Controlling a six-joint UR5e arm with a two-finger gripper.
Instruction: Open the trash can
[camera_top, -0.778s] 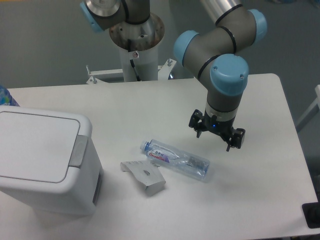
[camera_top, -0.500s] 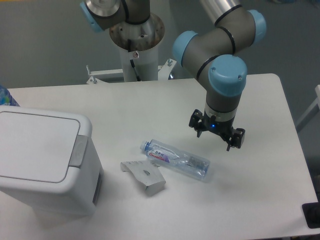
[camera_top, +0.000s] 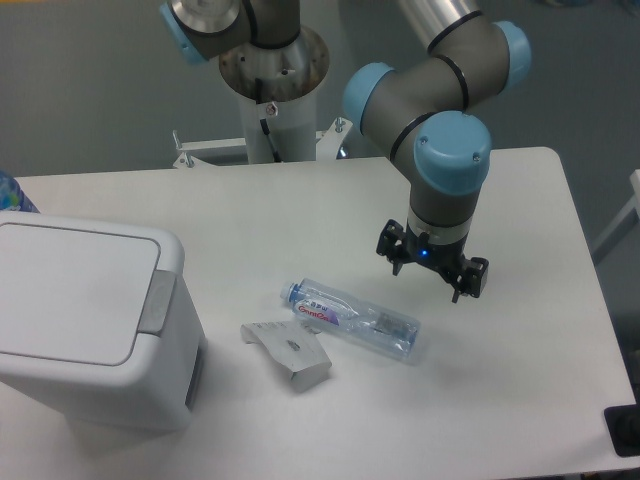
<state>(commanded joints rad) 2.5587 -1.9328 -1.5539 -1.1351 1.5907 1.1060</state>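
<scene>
The trash can (camera_top: 85, 320) is a boxy white bin at the table's left front, its flat lid down and a grey push-tab (camera_top: 156, 304) on its right edge. My gripper (camera_top: 432, 273) hangs over the table right of centre, far to the right of the bin. Its two black fingers (camera_top: 471, 280) stand apart with nothing between them, so it is open.
A clear plastic bottle (camera_top: 352, 319) lies on its side between the bin and the gripper. A folded grey cardboard piece (camera_top: 288, 352) lies beside it. The arm's base column (camera_top: 272, 95) stands at the back. A black object (camera_top: 625, 430) sits at the right front corner.
The gripper and wrist have barely moved. The bin, bottle and cardboard have not moved.
</scene>
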